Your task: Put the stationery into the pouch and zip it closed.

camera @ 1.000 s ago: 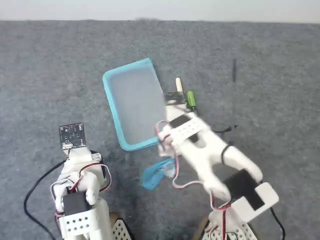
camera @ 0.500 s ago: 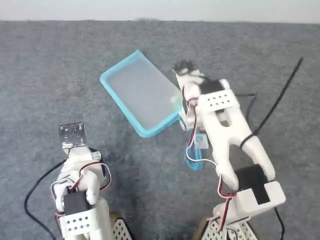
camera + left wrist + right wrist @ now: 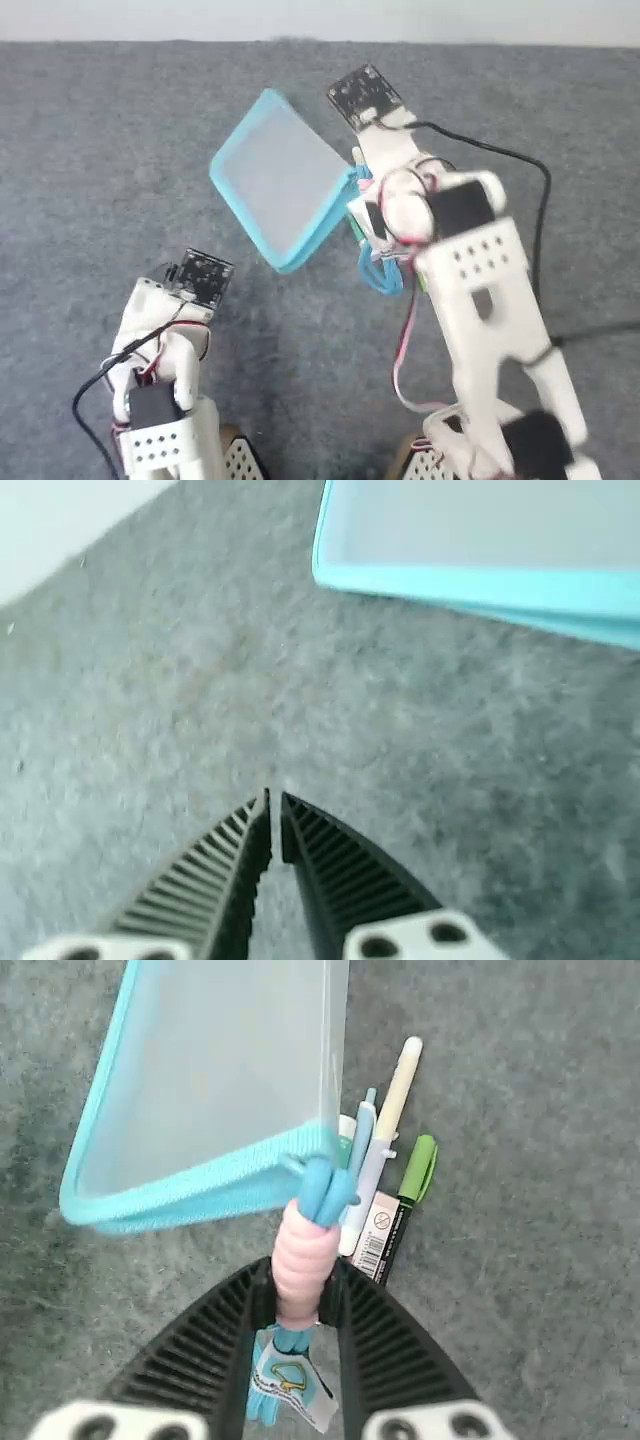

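The pouch (image 3: 283, 178) is translucent with a teal zip border (image 3: 200, 1192) and lies tilted on the grey table. My right gripper (image 3: 300, 1272) is shut on the pink zipper pull (image 3: 303, 1250) at the pouch's corner, with a blue cord and a tag hanging below. Beside that corner lie a white pen (image 3: 388, 1130), a light blue pen (image 3: 361, 1140) and a green marker (image 3: 408, 1192), outside the pouch. In the high view the right arm (image 3: 470, 270) covers them. My left gripper (image 3: 275, 815) hovers shut and empty over bare table, short of the pouch edge (image 3: 470, 580).
Grey felt-like surface (image 3: 120, 130) all around the pouch. The left arm (image 3: 165, 340) sits at the near left, well apart from the right arm. A black cable (image 3: 520, 165) runs off to the right of the right arm.
The right arm swung farther out and up the table, pulling the pouch corner so the pouch rotated and tilted. The left arm's wrist turned and shifted slightly farther out.
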You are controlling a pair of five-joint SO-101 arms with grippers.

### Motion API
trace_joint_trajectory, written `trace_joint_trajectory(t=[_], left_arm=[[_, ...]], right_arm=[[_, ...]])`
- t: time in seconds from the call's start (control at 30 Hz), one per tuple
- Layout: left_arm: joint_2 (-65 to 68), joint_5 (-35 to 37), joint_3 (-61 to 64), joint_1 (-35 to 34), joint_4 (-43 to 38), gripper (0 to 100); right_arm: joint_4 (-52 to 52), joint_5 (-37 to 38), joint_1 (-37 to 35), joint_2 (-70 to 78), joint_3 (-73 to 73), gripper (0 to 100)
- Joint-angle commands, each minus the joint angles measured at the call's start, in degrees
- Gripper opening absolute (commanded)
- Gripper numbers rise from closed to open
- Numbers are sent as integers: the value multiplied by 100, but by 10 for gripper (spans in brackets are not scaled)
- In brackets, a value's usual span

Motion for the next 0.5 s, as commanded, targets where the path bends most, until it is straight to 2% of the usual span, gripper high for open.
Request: trace_joint_trajectory(t=[0.0,0.13,0.33,0.47], left_arm=[[-114,141,-189,62,-132,13],[-105,1187,-479,-44,-79,13],[105,2295,-2202,316,413,15],[1864,2690,-2923,738,114,15]], right_arm=[[-646,141,-48,-1077,905,7],[-1262,141,-57,-1982,2048,7],[-1218,114,-66,-2879,2470,7],[-945,97,-382,-2809,2488,7]])
